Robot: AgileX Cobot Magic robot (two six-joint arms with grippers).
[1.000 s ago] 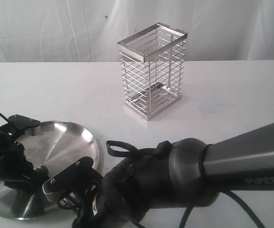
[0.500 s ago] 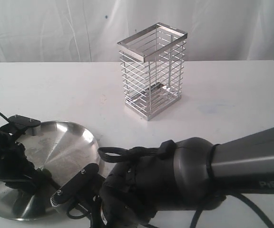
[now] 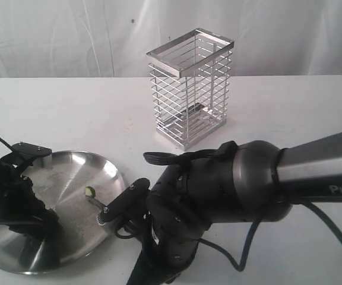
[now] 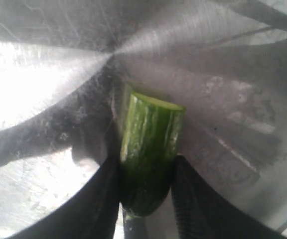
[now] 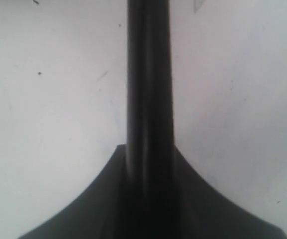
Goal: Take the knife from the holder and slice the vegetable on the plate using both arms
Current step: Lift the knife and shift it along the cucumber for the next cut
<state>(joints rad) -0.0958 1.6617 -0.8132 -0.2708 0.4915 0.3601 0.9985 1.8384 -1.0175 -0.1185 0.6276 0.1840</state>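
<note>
left tool (image 4: 146,199) clamps the vegetable (image 4: 151,149) on the plate (image 3: 70,172), long axis running out from the fingers. right tool (image 5: 148,199) grips the knife (image 5: 148,74) over the desk (image 3: 290,119), beside the plate's right; the holder (image 3: 189,89) stands empty.

Plate (image 3: 70,196) sits near-left on the table (image 3: 290,113). Holder (image 3: 189,89) stands upright farther back, about centre, well apart from plate. Left arm (image 3: 8,199) over plate's left part; left gripper (image 4: 146,199) pinches the vegetable (image 4: 151,149) between its fingers, above plate surface. Small slice (image 3: 89,191) clings to knife tip over plate, right of centre. Right arm (image 3: 230,196) near-centre, right of plate, knife (image 5: 148,99) clamped in right gripper (image 5: 148,199) over bare table.
</note>
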